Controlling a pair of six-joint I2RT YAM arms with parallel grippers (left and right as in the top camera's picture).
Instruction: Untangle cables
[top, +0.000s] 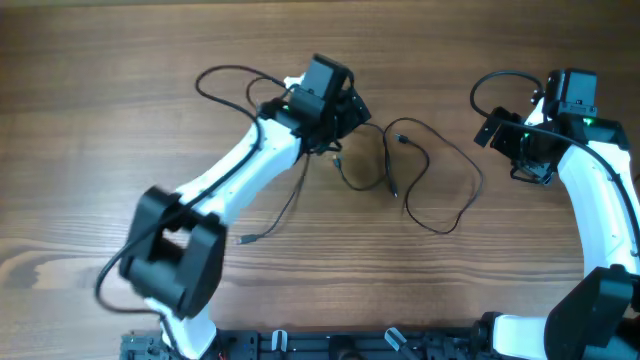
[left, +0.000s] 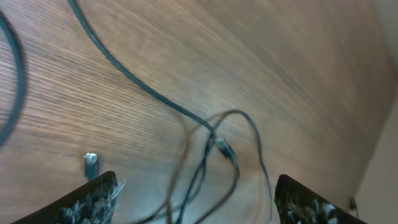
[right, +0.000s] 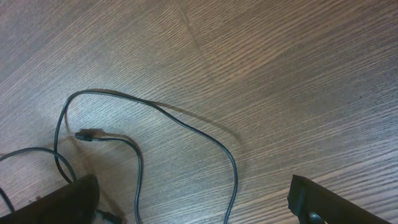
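The cables (top: 405, 175) are thin black cords lying in loose loops on the wooden table between the two arms. One strand runs down-left to a small plug (top: 245, 238). My left gripper (top: 345, 120) hovers over the cables' left end. In the left wrist view the left gripper (left: 196, 199) is open, with several crossing strands (left: 205, 168) and a plug (left: 224, 149) between its fingers and a silver-tipped plug (left: 91, 163) beside the left finger. My right gripper (top: 492, 132) is to the right of the loops. In its own view the right gripper (right: 193, 199) is open over a curved strand (right: 231, 163) and a plug end (right: 87, 135).
The thicker black wires attached to the arms loop at the back left (top: 215, 80) and back right (top: 488, 92). The table (top: 90, 150) is brown wood. A dark rail (top: 350, 345) runs along the front edge between the arm bases.
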